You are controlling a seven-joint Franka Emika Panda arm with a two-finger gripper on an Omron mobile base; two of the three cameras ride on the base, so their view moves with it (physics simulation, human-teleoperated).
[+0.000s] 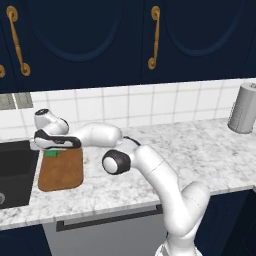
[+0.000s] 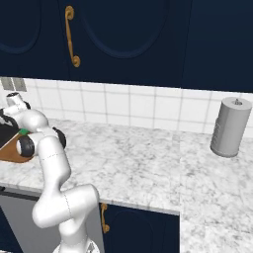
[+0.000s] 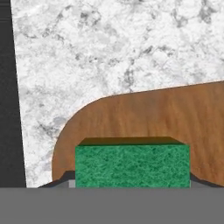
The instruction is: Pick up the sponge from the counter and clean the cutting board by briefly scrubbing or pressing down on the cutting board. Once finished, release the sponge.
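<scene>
At the far left of the white-grey veined marble counter (image 1: pixel 190 150), the dark sink basin (image 1: pixel 15 172) sits just left of the flat brown wooden cutting board (image 1: pixel 62 172). Over the board's far end, the two-finger gripper (image 1: pixel 51 150) is closed on the small green sponge with its thin yellow-orange layer (image 1: pixel 51 154). From the hand view, the sponge (image 3: pixel 132 165) fills the gap between the jaws and lies over the board (image 3: pixel 175 118) near a rounded corner; whether it touches the wood cannot be told. The step in hand appears to be the scrub. Press straight down until the sponge seats flat, then keep strokes short and toward the board's middle, away from the corner and the sink edge. Maintain the grip until pressing is complete. Far right, a grey cylindrical canister (image 1: pixel 243 107) stands well apart.
</scene>
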